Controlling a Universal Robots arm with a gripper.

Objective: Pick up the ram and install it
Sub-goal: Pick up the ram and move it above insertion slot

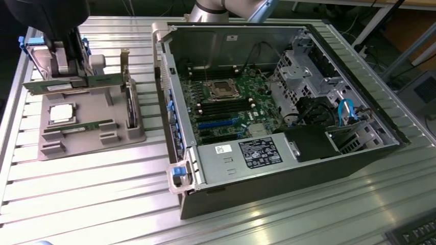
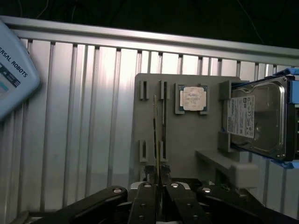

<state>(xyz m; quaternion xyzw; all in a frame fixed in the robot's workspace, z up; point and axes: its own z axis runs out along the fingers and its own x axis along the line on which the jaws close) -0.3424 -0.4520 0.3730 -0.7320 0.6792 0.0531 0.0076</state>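
Gripper (image 2: 159,186) clenched mid-length across the ram (image 2: 155,130), above the parts tray (image 2: 187,140); probably to keep the stick level with its contact edge free.

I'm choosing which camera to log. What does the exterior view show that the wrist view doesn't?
Exterior view: the open computer case and its motherboard. Wrist view: the gripper closed on the ram, seen edge-on. Both: the grey fixture tray, the processor chip and the hard drive.

Open computer case (image 1: 232,46) on slatted metal table (image 1: 81,204), grey parts tray (image 2: 187,135) bearing silver processor (image 2: 194,99) and hard drive (image 2: 257,119)
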